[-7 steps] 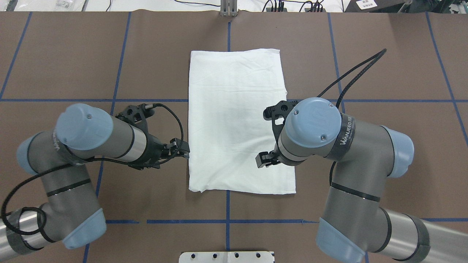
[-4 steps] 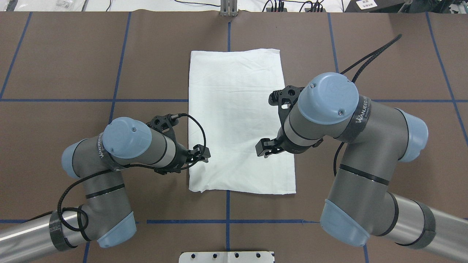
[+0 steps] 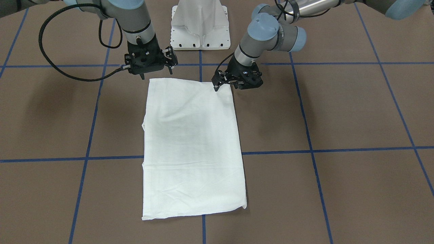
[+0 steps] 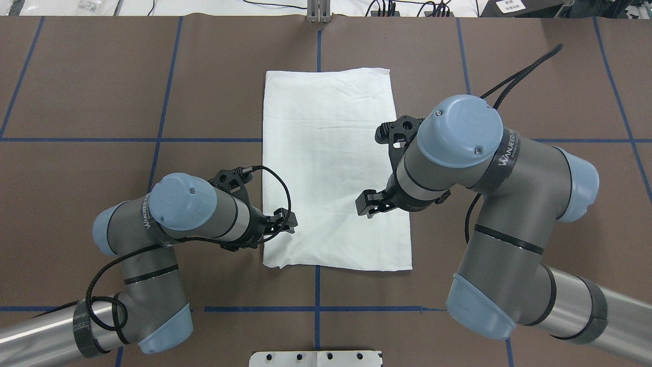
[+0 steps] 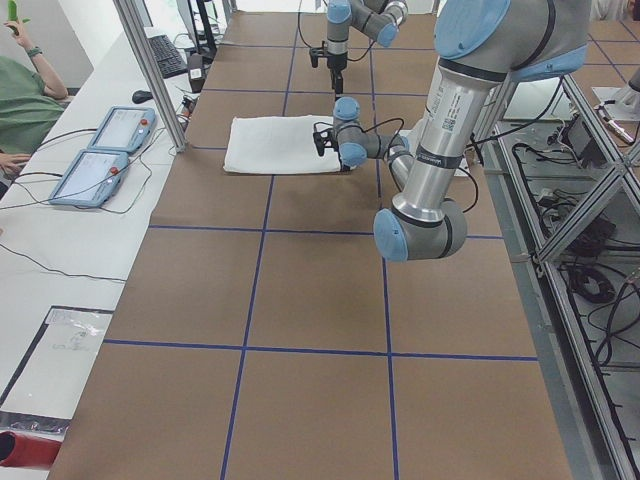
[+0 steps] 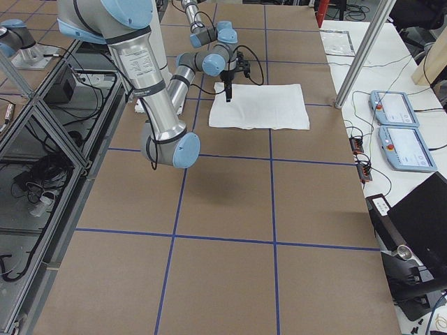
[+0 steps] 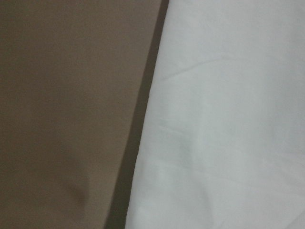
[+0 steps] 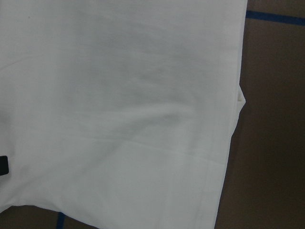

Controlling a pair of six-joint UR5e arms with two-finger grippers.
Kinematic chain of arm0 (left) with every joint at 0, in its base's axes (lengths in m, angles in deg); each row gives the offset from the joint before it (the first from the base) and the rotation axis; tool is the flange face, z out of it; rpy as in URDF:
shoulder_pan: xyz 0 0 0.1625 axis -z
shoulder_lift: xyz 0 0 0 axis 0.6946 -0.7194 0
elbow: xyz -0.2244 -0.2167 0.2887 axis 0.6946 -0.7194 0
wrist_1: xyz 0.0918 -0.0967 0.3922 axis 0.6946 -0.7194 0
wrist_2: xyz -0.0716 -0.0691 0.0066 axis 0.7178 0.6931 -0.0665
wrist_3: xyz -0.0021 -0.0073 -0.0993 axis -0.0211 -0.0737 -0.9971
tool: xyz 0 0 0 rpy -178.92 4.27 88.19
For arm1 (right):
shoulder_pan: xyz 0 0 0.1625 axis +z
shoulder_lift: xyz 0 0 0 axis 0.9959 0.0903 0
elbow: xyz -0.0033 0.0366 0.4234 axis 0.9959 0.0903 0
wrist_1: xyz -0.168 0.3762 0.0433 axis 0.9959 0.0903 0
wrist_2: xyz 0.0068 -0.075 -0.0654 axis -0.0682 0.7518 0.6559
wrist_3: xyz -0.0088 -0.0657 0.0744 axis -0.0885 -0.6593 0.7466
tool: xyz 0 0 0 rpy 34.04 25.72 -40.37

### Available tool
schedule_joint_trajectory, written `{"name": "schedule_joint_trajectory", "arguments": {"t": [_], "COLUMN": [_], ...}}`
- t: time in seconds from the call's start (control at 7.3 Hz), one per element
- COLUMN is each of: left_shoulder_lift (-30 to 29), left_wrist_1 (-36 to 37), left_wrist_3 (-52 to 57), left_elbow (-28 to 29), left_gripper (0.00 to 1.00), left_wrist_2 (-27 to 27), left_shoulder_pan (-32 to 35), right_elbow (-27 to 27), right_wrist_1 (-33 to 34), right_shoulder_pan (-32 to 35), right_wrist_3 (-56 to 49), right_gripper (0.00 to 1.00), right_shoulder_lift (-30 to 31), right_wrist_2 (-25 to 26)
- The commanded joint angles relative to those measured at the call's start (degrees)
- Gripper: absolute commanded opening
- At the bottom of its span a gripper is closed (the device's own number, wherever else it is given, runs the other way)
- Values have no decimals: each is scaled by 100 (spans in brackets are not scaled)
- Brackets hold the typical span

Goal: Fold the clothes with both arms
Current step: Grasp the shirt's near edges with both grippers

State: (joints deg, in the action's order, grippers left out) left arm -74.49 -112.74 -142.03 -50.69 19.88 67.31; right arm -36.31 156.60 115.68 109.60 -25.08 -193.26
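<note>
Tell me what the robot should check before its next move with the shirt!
1. Shirt lying flat in a neat rectangle: ok.
2. Left claw low at the shirt's edge, near a corner: ok.
3. Right claw down at the cloth: not ok, it hangs above it.
4. Claws open and ready to pinch: ok.
5. Left arm and right arm well apart: ok.
</note>
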Motion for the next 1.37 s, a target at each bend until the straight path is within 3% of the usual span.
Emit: {"name": "schedule_joint_trajectory", "arguments": {"t": [0.0,0.27,0.41,1.23], "left_shoulder_lift": [12,21,21,30], "left_wrist_1": [8,26,217,500], "left_wrist_3": [-119,-268,-268,-216], "left_elbow": [1,-43,-156,-281], "left_gripper": [94,76,72,67], "left_wrist_2": [-2,7,24,16], "left_shoulder_pan": [-247,-239,-239,-248], "right_elbow": [-21,-47,-56,-30], "right_wrist_1": [1,1,-8,1], "right_shoulder_pan": [7,34,42,86], "right_wrist_3": [0,70,97,88], "right_gripper": [100,100,100,100], "right_shoulder_lift": [-2,-2,-2,42], "right_wrist_2": [-30,-127,-144,-144]}}
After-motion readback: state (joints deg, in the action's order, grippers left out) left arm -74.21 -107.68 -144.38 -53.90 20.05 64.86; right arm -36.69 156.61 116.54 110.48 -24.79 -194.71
